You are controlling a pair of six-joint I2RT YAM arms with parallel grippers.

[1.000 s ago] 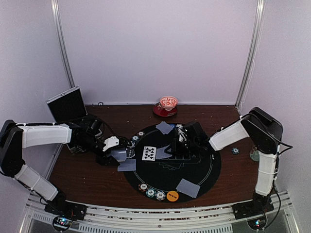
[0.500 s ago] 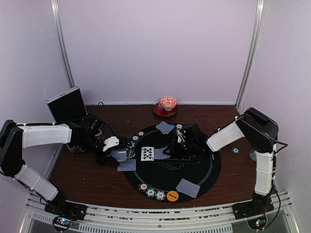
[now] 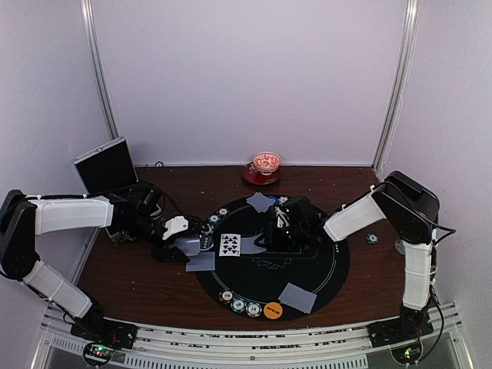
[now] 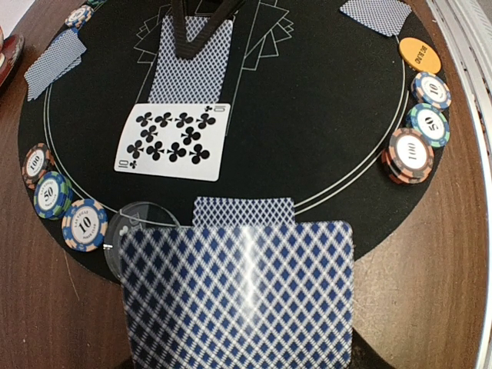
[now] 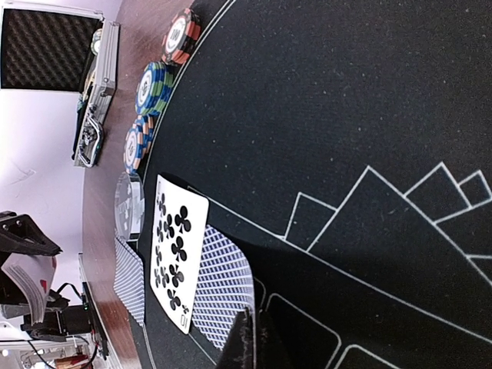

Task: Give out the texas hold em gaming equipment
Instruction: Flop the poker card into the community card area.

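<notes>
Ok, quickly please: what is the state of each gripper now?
Left gripper: closed, holding a stack of blue-backed cards.
Right gripper: closed, gripping nothing, pressing down on a face-down card.

Item counts: one face-up ten of clubs [image 4: 173, 142]; four loose face-down cards [image 4: 192, 77]; one pack [image 4: 238, 300], its card count not discernible. Chip stacks [image 4: 411, 154] in at least three rows; two single chips [image 3: 372, 238] apart; one orange disc [image 4: 419, 54]; one translucent disc [image 4: 142, 219]; one bowl [image 3: 267, 161] on one red saucer [image 3: 257, 176].
</notes>
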